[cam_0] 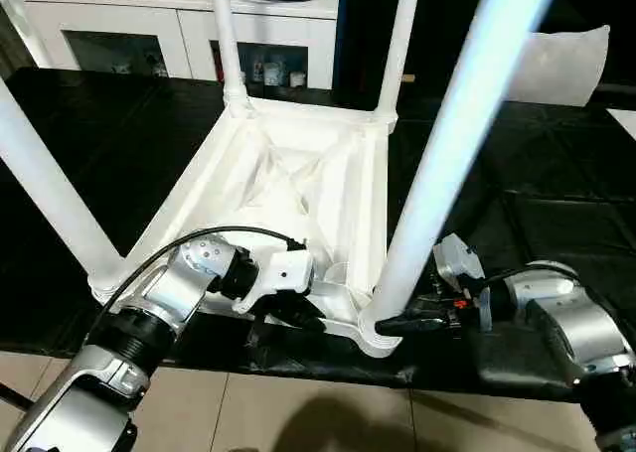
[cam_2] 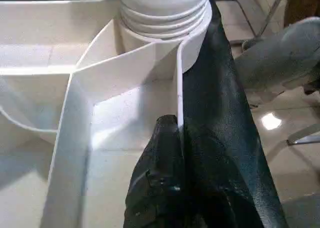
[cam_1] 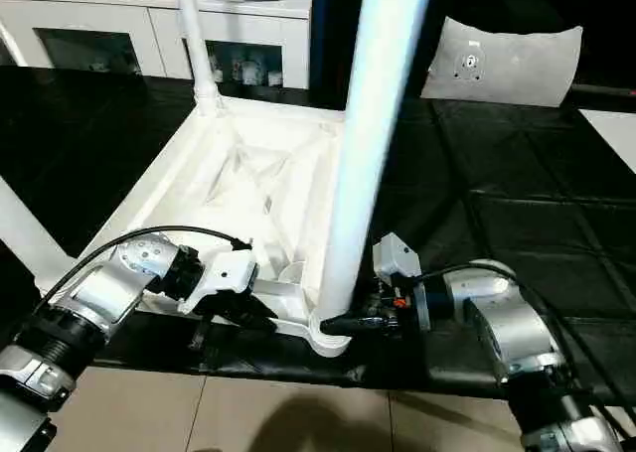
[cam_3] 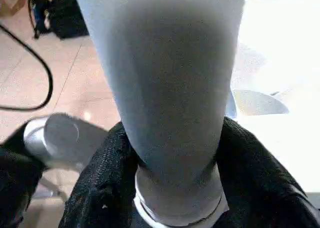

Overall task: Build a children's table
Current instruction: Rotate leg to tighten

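The children's table lies upside down on a black mat, its ribbed white top [cam_0: 298, 164] facing up. All its white legs stand upright in the corner sockets. My left gripper [cam_0: 303, 318] is shut on the thin near rim wall [cam_2: 178, 87] of the top, just left of the near right socket. My right gripper [cam_0: 393, 325] reaches in from the right at the foot of the near right leg [cam_0: 447, 154]. In the right wrist view its black fingers [cam_3: 100, 188] press against both sides of that leg [cam_3: 170, 87], just above the threaded collar.
The black mat [cam_0: 556, 214] covers the work surface and ends just in front of the table's near edge, with tiled floor [cam_0: 298, 412] below. White cabinets with glass doors [cam_0: 149, 25] stand at the back. A flat grey-white panel [cam_1: 502, 65] lies at the back right.
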Tool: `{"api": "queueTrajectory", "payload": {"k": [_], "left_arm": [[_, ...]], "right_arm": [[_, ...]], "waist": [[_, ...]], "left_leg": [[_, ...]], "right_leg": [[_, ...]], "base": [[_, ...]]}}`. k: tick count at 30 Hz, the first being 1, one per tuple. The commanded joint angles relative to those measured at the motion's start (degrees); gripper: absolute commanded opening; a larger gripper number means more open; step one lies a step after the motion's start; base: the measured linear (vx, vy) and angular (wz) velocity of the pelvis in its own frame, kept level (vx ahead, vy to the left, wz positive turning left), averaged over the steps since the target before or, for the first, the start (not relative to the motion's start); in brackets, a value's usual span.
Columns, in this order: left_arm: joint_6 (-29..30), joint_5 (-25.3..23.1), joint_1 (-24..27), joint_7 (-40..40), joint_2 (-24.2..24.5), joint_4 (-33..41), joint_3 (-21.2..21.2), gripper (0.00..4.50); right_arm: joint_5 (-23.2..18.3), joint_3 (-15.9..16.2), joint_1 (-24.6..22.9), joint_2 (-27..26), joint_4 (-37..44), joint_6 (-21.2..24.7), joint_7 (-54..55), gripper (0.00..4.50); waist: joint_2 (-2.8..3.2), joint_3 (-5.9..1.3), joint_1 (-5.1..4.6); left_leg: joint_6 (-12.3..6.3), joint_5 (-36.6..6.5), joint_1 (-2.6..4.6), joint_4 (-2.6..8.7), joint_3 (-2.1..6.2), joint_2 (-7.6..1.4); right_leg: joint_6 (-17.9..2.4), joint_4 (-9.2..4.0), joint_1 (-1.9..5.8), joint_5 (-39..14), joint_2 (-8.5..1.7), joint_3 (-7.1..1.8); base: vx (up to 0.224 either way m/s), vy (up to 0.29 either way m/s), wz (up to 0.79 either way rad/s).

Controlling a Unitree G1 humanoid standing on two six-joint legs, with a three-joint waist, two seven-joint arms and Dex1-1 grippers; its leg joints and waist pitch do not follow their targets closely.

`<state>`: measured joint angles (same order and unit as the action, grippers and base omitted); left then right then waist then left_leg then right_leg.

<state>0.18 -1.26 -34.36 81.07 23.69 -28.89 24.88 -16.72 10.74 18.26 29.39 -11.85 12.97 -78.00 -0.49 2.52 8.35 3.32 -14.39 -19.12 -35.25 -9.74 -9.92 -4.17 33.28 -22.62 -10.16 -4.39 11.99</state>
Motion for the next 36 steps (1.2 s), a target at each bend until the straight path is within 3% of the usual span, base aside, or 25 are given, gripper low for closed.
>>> {"api": "queueTrajectory", "payload": {"k": [1,3,4,6,7,8,9,10,11,12,13,14,15,16,17,18,19,20,21,22,24,27,34,35,36], "left_arm": [[2.21,-0.19,-0.79,-2.04,-1.27,0.68,-0.3,0.0],[6.74,0.94,-1.39,-6.29,-3.64,0.63,-2.38,0.0],[7.73,1.17,-1.59,-7.34,-4.26,0.52,-2.84,0.0],[10.14,1.23,-2.28,-10.47,-6.08,0.19,-3.74,0.0],[10.92,1.2,-2.44,-11.32,-6.59,0.21,-3.94,0.0],[13.02,1.17,-2.81,-13.83,-8.11,0.39,-4.56,0.0],[13.11,1.18,-2.82,-13.95,-8.18,0.4,-4.59,0.0],[14.02,1.21,-2.94,-15.0,-8.8,0.57,-4.84,0.0],[15.72,0.93,-3.43,-18.15,-10.41,0.46,-5.59,0.0],[17.37,0.52,-4.03,-21.68,-12.1,0.13,-6.41,0.0],[18.41,0.08,-4.49,-24.32,-13.29,-0.22,-7.03,0.0],[18.95,-0.35,-4.79,-26.08,-14.03,-0.49,-7.45,0.0],[19.33,-0.74,-5.03,-27.49,-14.58,-0.73,-7.8,0.0],[20.56,-0.96,-5.95,-32.7,-16.93,-1.82,-9.52,0.0],[20.83,-1.09,-6.3,-34.63,-17.71,-2.17,-10.08,0.0],[21.06,-1.64,-6.79,-37.36,-18.66,-2.57,-10.59,0.0],[21.09,-2.04,-6.98,-38.45,-18.97,-2.67,-10.67,0.0],[20.9,-2.32,-7.05,-38.99,-19.07,-2.68,-10.62,0.0],[20.88,-2.4,-7.07,-39.61,-19.25,-2.56,-10.7,0.0],[20.9,-2.33,-7.05,-39.67,-19.31,-2.46,-10.76,0.0],[21.13,-2.5,-6.53,-39.42,-19.54,-1.11,-10.71,0.0],[20.55,-2.53,-4.85,-35.77,-17.84,0.91,-9.09,0.0],[16.01,-2.61,-2.94,-30.13,-13.86,1.8,-6.94,0.0],[15.76,-2.5,-2.44,-28.55,-12.97,1.89,-6.62,0.0],[15.19,-2.39,-2.01,-26.76,-12.03,1.88,-6.23,0.0]], "right_arm": [[-2.55,0.62,-0.46,-1.52,2.5,3.56,1.72,1.94],[-0.25,0.91,-0.31,-4.91,4.28,9.86,10.92,1.94],[0.49,0.9,-0.08,-5.97,4.31,11.18,13.36,1.94],[1.94,-0.2,1.0,-9.88,3.37,12.78,20.36,1.94],[2.13,-0.63,1.38,-10.96,3.11,13.71,22.29,1.94],[2.96,-1.54,2.38,-13.6,2.34,16.03,27.24,1.94],[3.01,-1.57,2.43,-13.71,2.3,16.12,27.45,1.94],[3.48,-1.85,2.75,-14.67,2.16,17.02,29.38,1.94],[4.64,-2.37,3.37,-16.78,1.63,18.17,33.68,1.94],[5.91,-2.78,4.0,-18.85,0.92,18.75,37.89,1.94],[6.89,-3.04,4.43,-20.27,0.36,18.86,40.85,1.94],[7.72,-3.24,4.72,-21.21,-0.05,18.74,42.93,1.94],[8.44,-3.4,4.95,-21.94,-0.4,18.53,44.59,1.94],[9.9,-4.72,6.0,-24.54,-2.55,17.88,50.29,1.94],[9.9,-5.61,6.46,-25.61,-3.63,17.72,52.22,1.94],[10.13,-6.58,7.05,-26.86,-5.04,16.98,54.74,1.94],[10.23,-6.94,7.28,-27.31,-5.6,16.55,55.69,1.94],[9.69,-7.39,7.37,-27.65,-5.94,16.03,55.69,1.94],[9.2,-8.07,7.38,-28.16,-5.93,15.93,55.85,2.29],[9.11,-8.21,7.35,-28.21,-5.9,15.7,55.78,2.5],[8.88,-9.14,6.75,-28.49,-5.1,13.96,55.22,2.7],[9.98,-8.41,5.16,-26.32,-3.79,10.83,53.08,3.08],[8.36,-9.11,3.32,-20.48,-2.51,6.25,44.65,3.55],[7.89,-9.08,2.86,-18.98,-1.76,5.58,41.94,3.55],[7.62,-8.53,2.4,-17.05,-1.05,4.63,38.69,3.8]], "waist": [[-0.2,-4.01,-0.23],[0.02,-3.54,-0.67],[0.0,-3.24,-1.06],[0.16,-2.54,-2.54],[0.16,-2.54,-2.54],[0.61,-2.79,-3.94],[1.3,-2.98,-5.43],[1.95,-3.25,-5.54],[2.33,-3.34,-5.69],[1.4,-2.42,-6.82],[0.15,-2.49,-6.77],[-0.81,-2.38,-6.14],[-1.35,-2.52,-5.02],[-0.82,-3.16,-4.81],[-0.35,-3.56,-4.76],[0.5,-4.07,-5.6],[0.44,-4.06,-5.77],[0.3,-4.08,-5.74],[0.34,-4.4,-5.45],[0.33,-4.42,-5.39],[0.55,-4.3,-5.14],[0.51,-4.15,-4.93],[0.61,-3.86,-4.48],[0.83,-3.84,-4.32],[0.74,-3.8,-4.14]], "left_leg": [[-4.66,1.62,-0.53,3.74,1.78,-4.86],[-3.08,-0.9,-0.18,4.04,1.63,-4.44],[-1.98,-2.85,0.13,4.15,1.56,-4.18],[-0.56,-8.31,1.05,3.67,1.3,-3.12],[-0.56,-8.31,1.05,3.67,1.3,-3.12],[-0.55,-10.87,1.2,3.46,1.8,-3.65],[-0.87,-12.84,-0.1,4.47,3.17,-6.14],[-1.38,-14.71,-0.38,5.35,4.1,-8.14],[-1.75,-16.46,-0.25,6.47,4.95,-10.34],[1.0,-20.7,0.48,7.72,4.73,-10.39],[2.24,-19.65,0.47,6.12,3.7,-6.94],[2.68,-15.38,1.66,3.53,2.09,-2.93],[-2.3,-4.4,-0.53,1.03,0.31,0.63],[-2.87,-2.43,-1.4,2.01,0.53,0.38],[-3.23,-0.75,-1.81,3.06,1.08,-0.49],[-3.3,2.86,-0.92,3.52,2.89,-3.82],[-3.39,3.16,-0.75,3.46,3.07,-4.28],[-3.65,3.27,-0.95,3.42,2.86,-3.93],[-4.36,4.37,-1.41,3.3,2.66,-3.53],[-4.99,5.32,-1.56,3.24,2.67,-3.6],[-6.74,6.81,-1.45,3.21,2.79,-4.26],[-7.11,5.98,-1.25,3.25,2.6,-4.41],[-6.71,2.79,-0.95,3.47,2.35,-4.27],[-6.5,2.36,-0.96,3.45,2.3,-4.21],[-6.39,1.93,-0.97,3.47,2.29,-4.17]], "right_leg": [[1.47,-4.34,4.25,-14.05,-6.61,-5.47],[3.02,-5.51,4.19,-19.15,-6.38,-5.09],[4.23,-6.32,4.03,-23.04,-6.26,-4.72],[8.16,-8.78,3.69,-32.16,-5.72,-2.89],[8.16,-8.78,3.69,-32.16,-5.72,-2.89],[10.22,-9.84,4.38,-33.26,-5.6,-1.39],[9.64,-8.87,6.28,-29.05,-5.96,-0.88],[8.55,-7.22,6.95,-25.68,-6.36,-1.79],[6.9,-4.57,7.06,-20.59,-6.63,-3.23],[1.85,-1.79,5.36,-11.9,-7.69,-6.69],[2.89,-4.81,4.96,-19.83,-8.17,-6.62],[5.41,-7.64,3.39,-30.56,-7.81,-5.63],[11.54,-8.32,4.59,-41.86,-7.74,-4.4],[12.41,-7.72,5.25,-37.88,-6.76,-4.2],[12.12,-7.31,5.48,-32.09,-6.07,-4.2],[7.56,-5.96,4.3,-17.31,-5.53,-4.23],[5.93,-5.54,4.07,-14.7,-5.8,-4.51],[3.37,-5.03,4.38,-12.3,-6.19,-4.84],[1.73,-4.29,4.89,-9.7,-6.45,-5.13],[1.15,-4.04,4.84,-8.11,-6.41,-5.24],[-0.69,-3.59,4.62,-5.37,-6.58,-5.28],[-1.61,-3.65,4.63,-5.69,-6.83,-5.44],[-0.52,-4.45,4.56,-10.39,-6.63,-5.39],[-0.04,-4.65,4.6,-11.33,-6.57,-5.34],[0.39,-4.74,4.63,-12.15,-6.51,-5.28]], "base": [[0.0,0.0,0.0],[0.0,0.0,0.0],[0.0,0.0,0.0],[0.0,0.0,0.0],[0.0,0.0,0.0],[0.0,0.0,0.0],[0.0,0.0,0.0],[0.0,0.0,0.0],[0.0,0.0,0.0],[0.0,0.0,0.0],[0.0,0.0,0.0],[0.0,0.0,0.0],[0.0,0.0,0.0],[0.02,-0.022,-0.2],[0.0,0.0,0.0],[0.0,0.0,0.0],[0.0,0.0,0.0],[0.0,0.0,0.0],[0.0,0.0,0.0],[0.0,0.0,0.0],[0.0,0.0,0.0],[0.0,0.0,0.0],[0.0,0.0,0.0],[0.0,0.0,0.0],[0.0,0.0,0.0]]}}
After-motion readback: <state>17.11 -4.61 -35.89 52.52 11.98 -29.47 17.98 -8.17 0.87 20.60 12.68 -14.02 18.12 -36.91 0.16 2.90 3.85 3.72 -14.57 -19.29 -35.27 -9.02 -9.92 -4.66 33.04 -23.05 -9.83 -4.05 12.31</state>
